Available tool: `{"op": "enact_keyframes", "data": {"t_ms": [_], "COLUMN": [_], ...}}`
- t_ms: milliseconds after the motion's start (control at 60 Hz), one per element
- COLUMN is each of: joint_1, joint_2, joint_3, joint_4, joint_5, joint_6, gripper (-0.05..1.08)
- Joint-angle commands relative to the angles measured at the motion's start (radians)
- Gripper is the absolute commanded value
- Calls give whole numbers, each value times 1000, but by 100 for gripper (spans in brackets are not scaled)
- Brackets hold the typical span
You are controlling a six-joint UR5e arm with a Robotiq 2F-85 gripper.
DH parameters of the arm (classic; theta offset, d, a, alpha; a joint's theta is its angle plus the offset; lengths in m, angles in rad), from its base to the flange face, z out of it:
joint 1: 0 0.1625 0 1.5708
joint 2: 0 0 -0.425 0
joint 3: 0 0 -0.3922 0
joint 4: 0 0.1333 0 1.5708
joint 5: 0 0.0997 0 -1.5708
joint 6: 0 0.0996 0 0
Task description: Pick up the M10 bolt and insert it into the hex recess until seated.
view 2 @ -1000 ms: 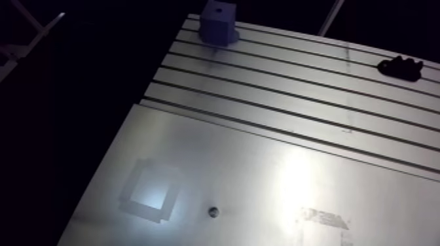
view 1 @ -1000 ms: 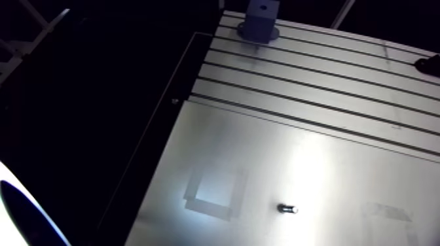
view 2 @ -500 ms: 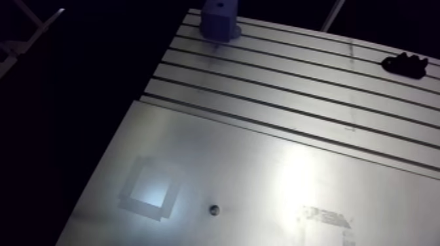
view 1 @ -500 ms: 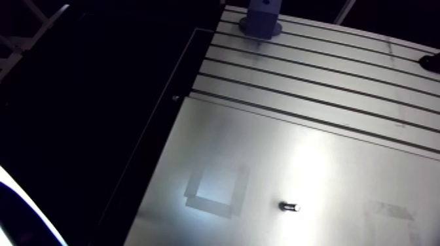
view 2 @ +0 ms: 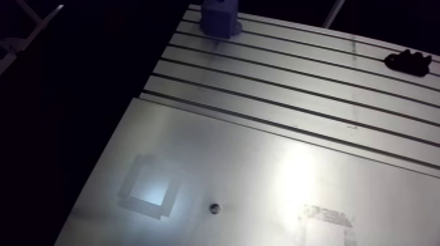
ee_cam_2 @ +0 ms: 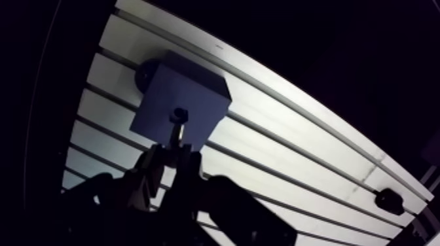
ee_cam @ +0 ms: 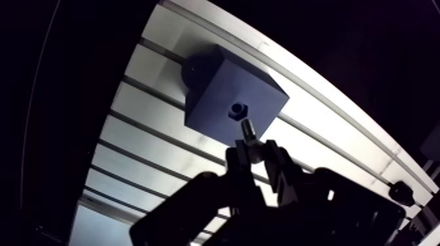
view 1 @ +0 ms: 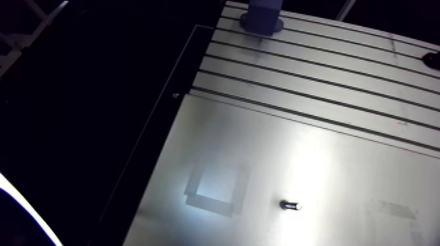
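Gripper [ee_cam: 256,150]: pinching the M10 bolt [ee_cam: 247,129], which juts past the fingertips. Bolt tip: just beside the hex recess [ee_cam: 237,109] in the upper face of the blue block [ee_cam: 216,91]; contact not discernible. Block: standing on the slotted table [ee_cam: 141,105]. Small dark fastener [view 1: 289,205]: on the plate [view 1: 262,150], well apart from the block.

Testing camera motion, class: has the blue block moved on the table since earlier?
No. The blue block keeps its place against the slotted table.
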State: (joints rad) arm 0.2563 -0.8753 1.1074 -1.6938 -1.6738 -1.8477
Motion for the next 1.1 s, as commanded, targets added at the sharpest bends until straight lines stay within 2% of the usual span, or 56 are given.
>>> {"op": "enact_keyframes", "data": {"t_ms": [17,1100], "joint_1": [3,3], "joint_2": [8,23], "joint_3": [-2,1], "joint_4": [-2,-2], "joint_5": [2,-1], "joint_6": [-2,-2], "gripper": [102,102]}}
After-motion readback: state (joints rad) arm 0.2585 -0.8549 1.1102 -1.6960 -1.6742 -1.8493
